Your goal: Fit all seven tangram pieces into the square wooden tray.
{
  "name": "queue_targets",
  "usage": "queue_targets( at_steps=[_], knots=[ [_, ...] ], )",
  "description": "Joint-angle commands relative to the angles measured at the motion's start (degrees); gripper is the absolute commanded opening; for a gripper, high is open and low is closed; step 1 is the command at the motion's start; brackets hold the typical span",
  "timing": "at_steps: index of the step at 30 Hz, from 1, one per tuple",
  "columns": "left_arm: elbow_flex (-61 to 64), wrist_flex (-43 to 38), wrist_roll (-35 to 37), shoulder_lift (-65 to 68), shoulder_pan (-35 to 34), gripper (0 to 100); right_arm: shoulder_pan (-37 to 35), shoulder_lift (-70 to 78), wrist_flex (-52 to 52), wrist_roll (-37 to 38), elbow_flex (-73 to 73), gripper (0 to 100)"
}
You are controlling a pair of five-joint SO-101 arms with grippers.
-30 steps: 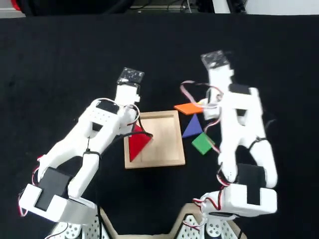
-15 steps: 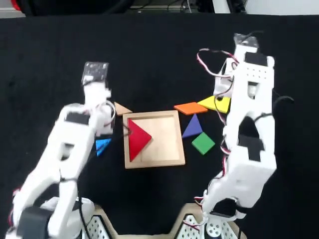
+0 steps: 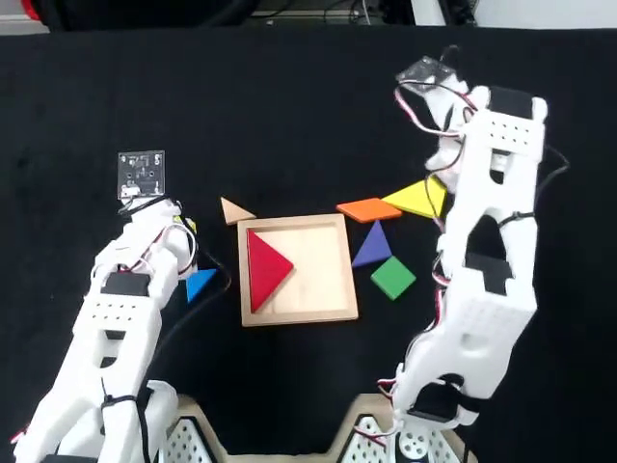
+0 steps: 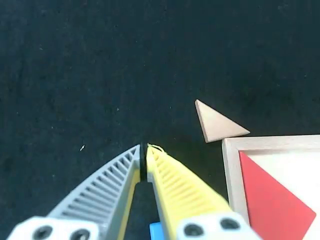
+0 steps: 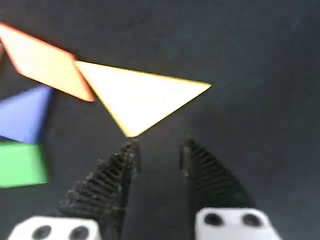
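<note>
Sq light-wood tray [image 3: 299, 315] w/ raised rim, big red triangle [image 3: 264, 268] flat inside. Left claw [image 4: 145, 148] pinched together. Right claw [image 5: 157, 150] apart, nr yellow triangle [image 5: 140, 100].

- We count one square wooden tray [image 3: 299, 223] on the desk [image 3: 308, 116].
- We count seven tangram pieces in all.
- Four are clear triangles: the red triangle [image 3: 265, 270], tan triangle [image 3: 234, 211], yellow triangle [image 3: 419, 200] and violet-blue triangle [image 3: 373, 246].
- One orange parallelogram [image 3: 369, 209] and one green square [image 3: 392, 278].
- One light blue piece [image 3: 200, 284], partly hidden, so we leave its shape open.
- One piece lies in the tray, and six lie outside it.
- Two arms, one pincer each: left pincer [image 4: 145, 150], right pincer [image 5: 159, 150].
</note>
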Motion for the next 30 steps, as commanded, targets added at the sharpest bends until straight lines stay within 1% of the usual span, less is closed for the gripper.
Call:
queue_targets(
  at_steps=[1,2,4,10,15,20,22,26,27,30],
  knots=[
    [-0.1,-1.2,0.7,-1.2,-0.7,4,0.5,4.1,-10.8,1.0,-5.8,0.7],
    [-0.2,-1.3,0.7,-0.9,-0.8,4,-0.1,6.4,-13.2,-0.4,-7.2,2.8],
    [-0.3,-1.3,0.7,-0.3,-0.8,4,-0.8,11.1,-15.5,-1.6,-10.2,2.1],
    [0.7,-6.9,0.7,1.8,-1.1,4,-0.6,23.4,-15.0,-1.8,-22.6,1.1],
    [0.5,-7.6,0.7,2.2,-1.0,4,-0.6,29.3,-9.8,-1.8,-33.3,1.1],
    [0.6,-7.6,0.7,2.2,-1.1,4,-1.0,35.3,-4.9,-1.4,-40.0,1.1],
    [0.6,-7.6,0.7,2.2,-1.1,4,-0.7,37.1,0.4,1.9,-42.2,1.1],
    [0.3,-7.6,0.7,2.2,-1.1,4,0.4,39.2,16.0,14.2,-46.1,1.1],
    [0.3,-7.6,0.7,2.2,-1.1,4,0.6,39.5,18.5,16.5,-46.8,1.1],
    [0.4,-7.6,0.7,2.2,-1.1,4,4.5,39.5,18.4,17.4,-47.1,1.1]
  ],
)
